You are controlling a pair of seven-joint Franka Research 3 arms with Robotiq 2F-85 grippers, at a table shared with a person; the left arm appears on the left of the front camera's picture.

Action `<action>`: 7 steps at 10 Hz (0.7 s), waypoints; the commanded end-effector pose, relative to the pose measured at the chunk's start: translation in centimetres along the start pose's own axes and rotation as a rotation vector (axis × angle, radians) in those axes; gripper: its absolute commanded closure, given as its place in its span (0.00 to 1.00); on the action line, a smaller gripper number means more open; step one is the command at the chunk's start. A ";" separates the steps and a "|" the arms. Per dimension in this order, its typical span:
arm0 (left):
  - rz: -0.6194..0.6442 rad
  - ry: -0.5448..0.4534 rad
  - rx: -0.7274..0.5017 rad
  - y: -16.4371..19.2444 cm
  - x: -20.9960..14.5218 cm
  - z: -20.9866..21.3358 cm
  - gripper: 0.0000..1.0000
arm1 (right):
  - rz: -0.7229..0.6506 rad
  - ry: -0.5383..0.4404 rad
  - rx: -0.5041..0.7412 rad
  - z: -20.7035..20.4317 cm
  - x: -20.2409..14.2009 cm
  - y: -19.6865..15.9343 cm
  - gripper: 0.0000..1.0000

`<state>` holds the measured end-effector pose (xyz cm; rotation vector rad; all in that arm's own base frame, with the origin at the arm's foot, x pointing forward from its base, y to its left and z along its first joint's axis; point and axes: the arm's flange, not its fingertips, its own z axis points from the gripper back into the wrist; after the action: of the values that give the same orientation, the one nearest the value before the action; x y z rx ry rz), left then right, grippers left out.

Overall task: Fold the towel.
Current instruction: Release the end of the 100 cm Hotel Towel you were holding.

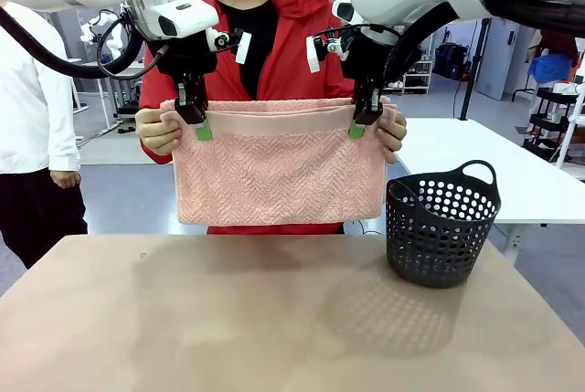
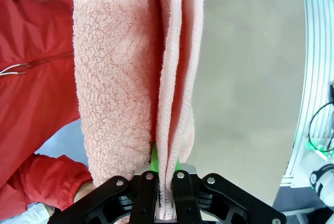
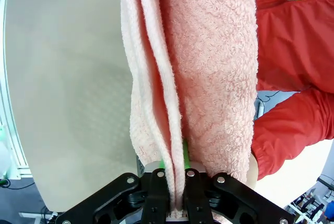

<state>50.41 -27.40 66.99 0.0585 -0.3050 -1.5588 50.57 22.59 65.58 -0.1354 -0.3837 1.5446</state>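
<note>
The salmon-pink towel (image 1: 279, 168) hangs doubled over in the air above the far side of the table, its herringbone face toward me. My left gripper (image 1: 197, 124) is shut on its upper left corner, and my right gripper (image 1: 362, 122) is shut on its upper right corner. The person's hands (image 1: 157, 130) hold the same top edge just outside each gripper. In the left wrist view the towel (image 2: 138, 78) runs up from between the shut fingers in layers. The right wrist view shows the towel (image 3: 193, 78) pinched the same way.
A dark perforated basket (image 1: 441, 225) with handles stands on the brown table (image 1: 228, 319) at the right. The person in a red jacket (image 1: 292, 54) stands at the far edge behind the towel. Another person stands at the far left.
</note>
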 end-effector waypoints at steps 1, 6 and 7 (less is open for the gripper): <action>-0.004 0.010 0.007 0.0 -0.1 0.1 0.99 | 0.003 0.005 -0.003 0.1 -0.1 -0.1 1.00; 0.031 -0.043 0.037 -0.4 0.2 2.8 0.54 | -0.044 -0.028 -0.039 3.2 -0.2 0.7 0.60; 0.033 -0.055 0.058 -0.9 0.2 4.3 0.00 | -0.050 -0.042 -0.065 4.9 -0.2 1.1 0.00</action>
<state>49.50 -27.19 69.80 0.0723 -0.3618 -1.5387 49.02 22.04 68.66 -0.1576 -0.4393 1.5223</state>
